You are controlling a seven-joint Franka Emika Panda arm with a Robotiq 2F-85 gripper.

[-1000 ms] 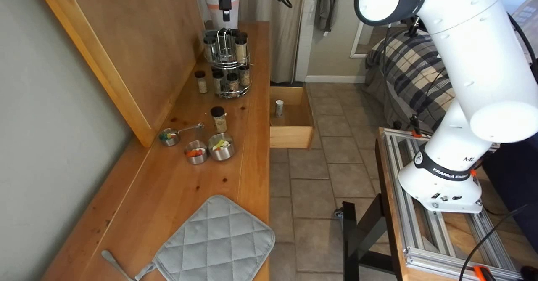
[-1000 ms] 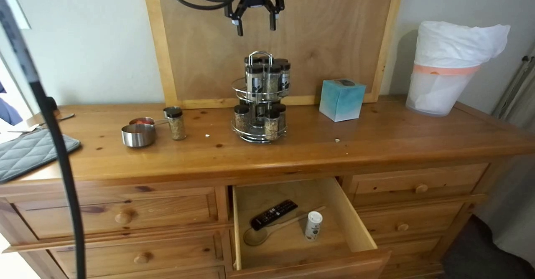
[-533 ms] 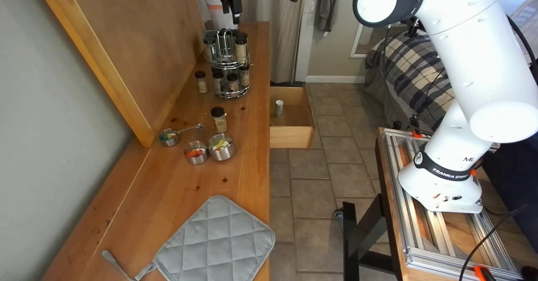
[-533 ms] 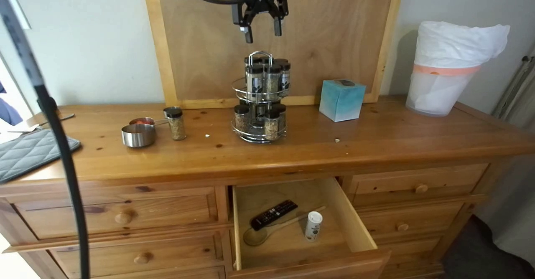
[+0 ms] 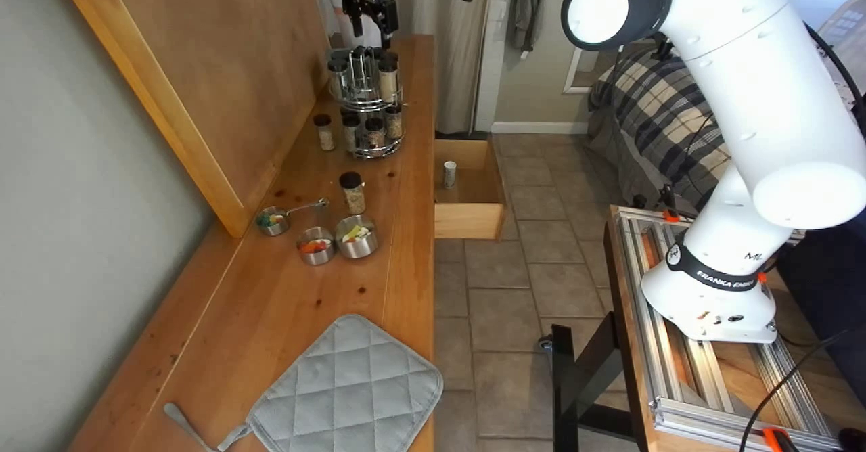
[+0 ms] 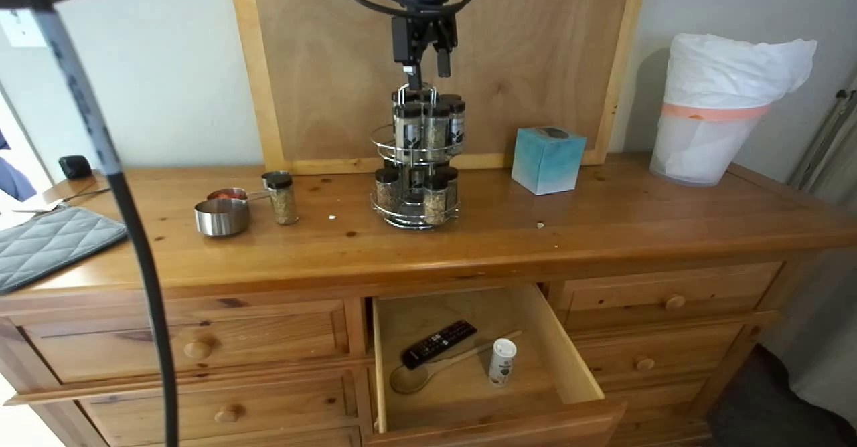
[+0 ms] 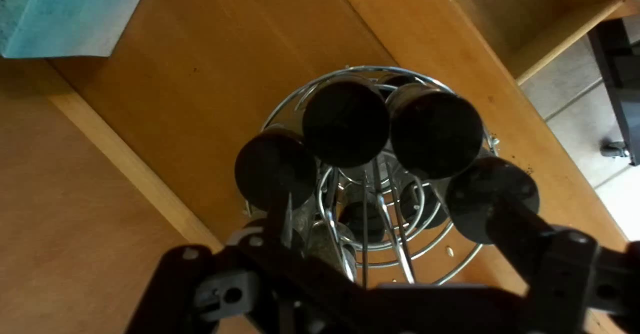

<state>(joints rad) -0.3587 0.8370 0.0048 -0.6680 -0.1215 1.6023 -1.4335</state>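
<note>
Seen from the front, a two-tier wire spice rack [image 6: 414, 221] stands at the middle of the counter [image 6: 622, 206], carrying black-lidded jars [image 6: 436, 129], some with seeds or dried herbs showing through clear sides. The hand [image 6: 429, 79] hangs over its top, fingers spread apart; whether a fingertip touches the rack cannot be told. A loose jar [image 5: 325, 134] stands on the rack's far side. To the left, a single jar [image 6: 283, 201] stands near three steel measuring cups: one [image 5: 272, 222] with green and yellow bits, one [image 5: 316, 247] with red pieces, one [image 5: 356, 237] with pale green and white pieces. Below the rack, a pulled-out drawer [image 6: 559, 346] holds a black remote [image 6: 438, 344], a wooden spoon [image 6: 412, 379] and an upright white canister [image 6: 501, 362].

The counter is knotty orange-brown wood, with a few pale crumbs [image 6: 540, 225]; a framed board [image 6: 515, 65] stands along its far edge. On the near side are a tiled floor [image 5: 500, 317], a plaid-covered bed [image 5: 666, 110] and the white arm [image 5: 764, 93] on a railed stand [image 5: 697, 415].

Right of the rack sit a teal tissue box [image 6: 549, 162] and, farther right, a bagged bin [image 6: 703, 146]. A quilted pot holder [image 5: 352, 384] lies at the left end. Cables [image 6: 408, 13] loop beside the hand, and a black cord [image 6: 152, 286] hangs across the left drawers in an exterior view.
</note>
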